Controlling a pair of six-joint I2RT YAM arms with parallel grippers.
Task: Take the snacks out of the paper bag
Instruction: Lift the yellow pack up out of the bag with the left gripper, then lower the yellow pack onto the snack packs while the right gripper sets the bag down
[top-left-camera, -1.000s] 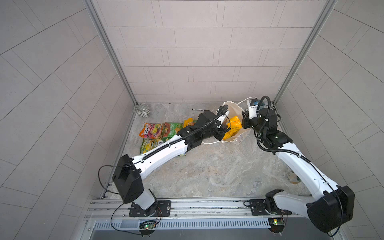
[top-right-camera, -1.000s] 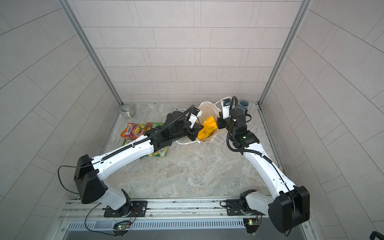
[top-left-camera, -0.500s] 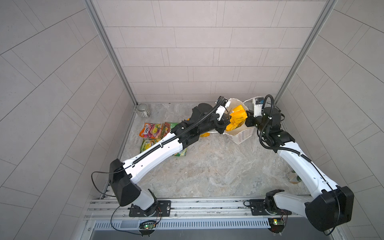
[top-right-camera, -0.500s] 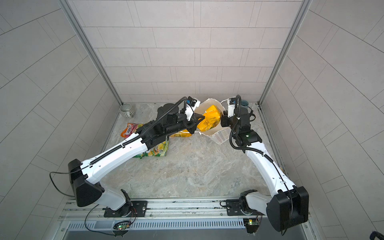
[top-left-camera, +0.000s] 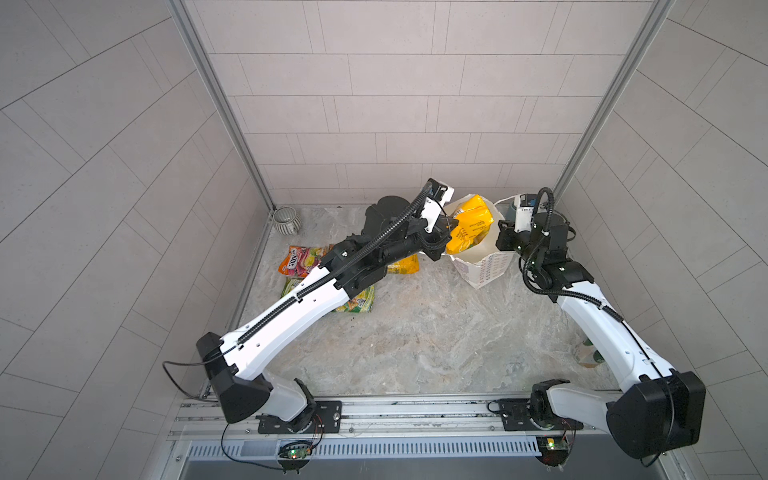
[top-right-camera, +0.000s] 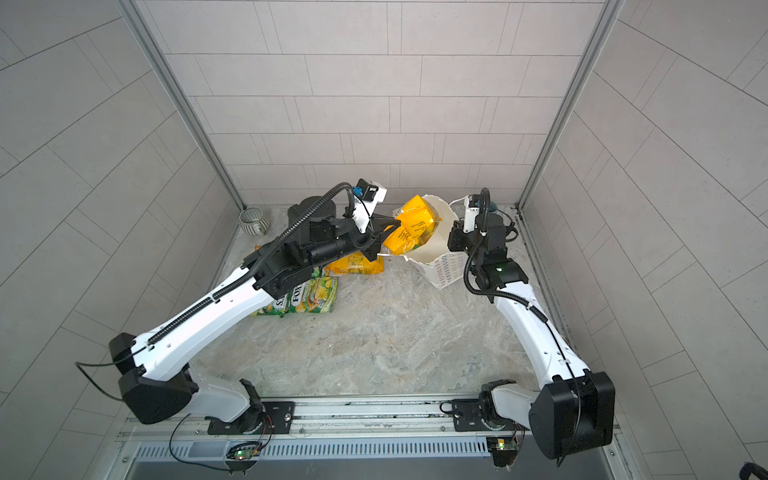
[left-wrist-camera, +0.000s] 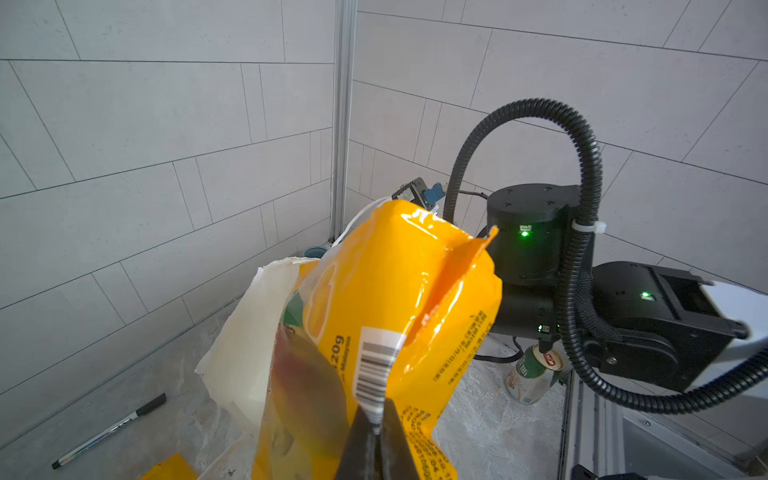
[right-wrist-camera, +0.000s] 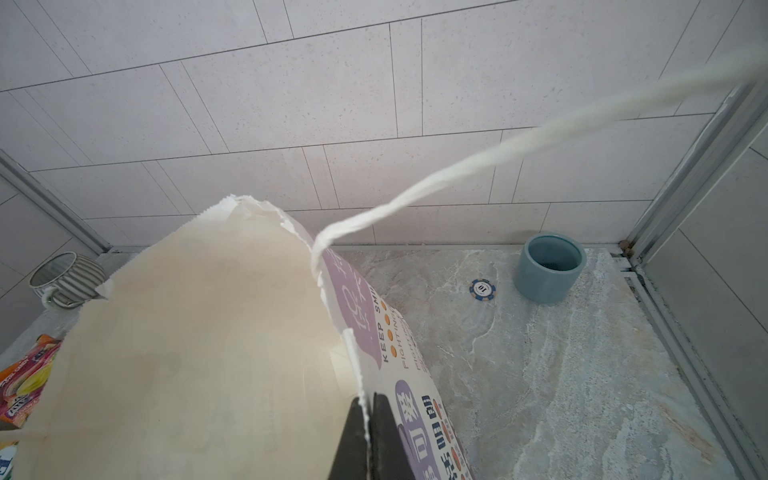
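Bordering the marbled tabletop (top-left-camera: 415, 345), pale tiled walls (top-left-camera: 395, 116) enclose scattered snacks (top-left-camera: 301, 266).

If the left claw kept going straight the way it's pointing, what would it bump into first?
Probably the paper bag. The left claw is shut on a yellow snack packet, which leads the way toward the bag's open top, with the right arm just behind. Depth is hard to judge.

Glossy yellow-orange snack packet (left-wrist-camera: 399, 291) with a black-and-white barcode. White paper bag (right-wrist-camera: 199, 332) with purple panels and orange dots. Far left, striped grey bowl (top-left-camera: 286, 220). Blue-grey cup (right-wrist-camera: 548, 272). Green-and-yellow packets (top-right-camera: 309, 297). Orange-and-magenta packet (top-left-camera: 301, 266).
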